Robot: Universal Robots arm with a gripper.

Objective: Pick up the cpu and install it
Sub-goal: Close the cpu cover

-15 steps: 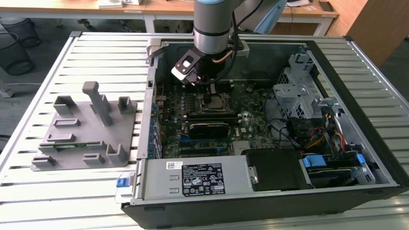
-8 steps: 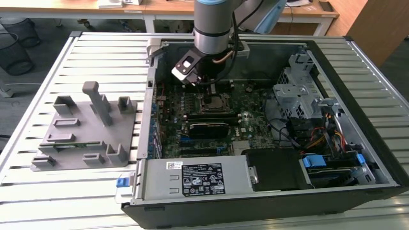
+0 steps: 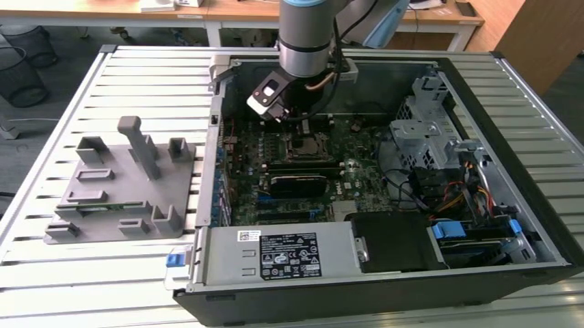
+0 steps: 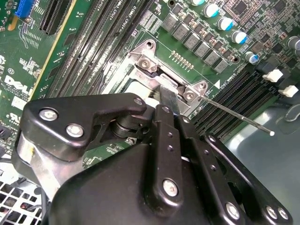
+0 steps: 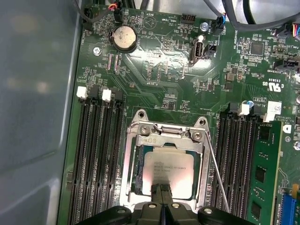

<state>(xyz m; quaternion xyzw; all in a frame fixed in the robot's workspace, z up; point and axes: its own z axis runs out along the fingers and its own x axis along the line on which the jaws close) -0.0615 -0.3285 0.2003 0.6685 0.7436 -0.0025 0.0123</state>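
Risk of skewing the small flat square cpu with its pale silvery metal top if nudged sideways while not fully seated, and so of bending contacts underneath; cannot tell from here whether seated square. Risk too of catching the thin steel retention lever, standing free and slanted just beside the silvery metal socket frame, should anything sweep across that side. Frame not clamped down over the chip, by the look of it, so nothing but its own weight holding it in place. Black two-fingered tool closed finger to finger, barely a seam between the tips and nothing pinched between them; tips down at the middle of one edge of the cpu, touching or just above, cannot tell which. Cpu lying in the socket on the green motherboard, inside the open black computer case, toward the far edge of the slatted metal bench.
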